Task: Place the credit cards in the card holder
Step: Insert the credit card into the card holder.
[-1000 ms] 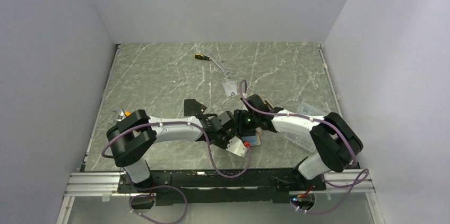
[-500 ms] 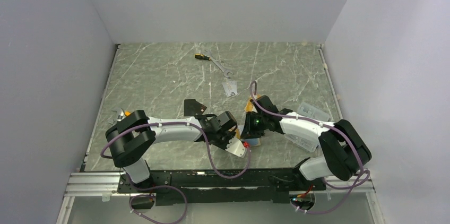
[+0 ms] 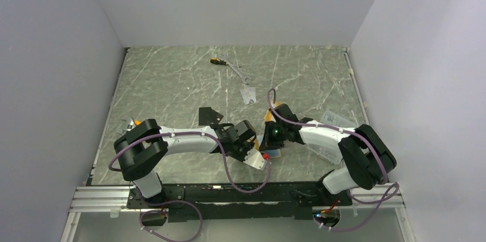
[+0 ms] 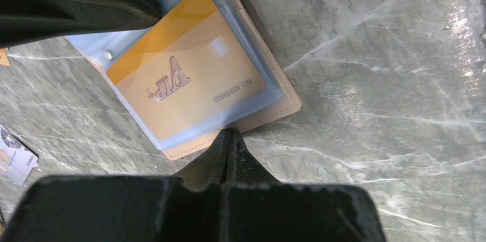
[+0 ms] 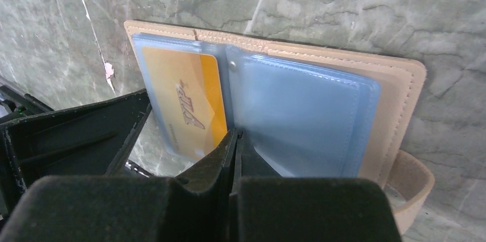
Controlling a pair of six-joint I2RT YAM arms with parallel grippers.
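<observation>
Two hands, both fully closed, neither with anything seen between its fingers.

Item 1: holder [image 3: 275, 152], tan, lying open and flat on the desk [image 3: 172, 81] near its front edge, between the two hands. Blue clear sleeves face up; snap tab [image 5: 414, 180] hangs off one side.

Item 2: orange card [image 4: 186, 78], lying inside one sleeve of the holder; the sleeve beside it [image 5: 304, 116] shows no card.

Item 3: left hand [image 4: 229, 137], its tip at the holder's tan border, just beside the orange card's sleeve; it looks to be touching the border.

Item 4: right hand [image 5: 236, 137], its tip down on the sleeves, at the seam between the filled one and its neighbour.

Item 5: black card [image 3: 209, 116] and silver card [image 3: 248, 94], loose on the desk, well apart from the holder, farther back.
</observation>
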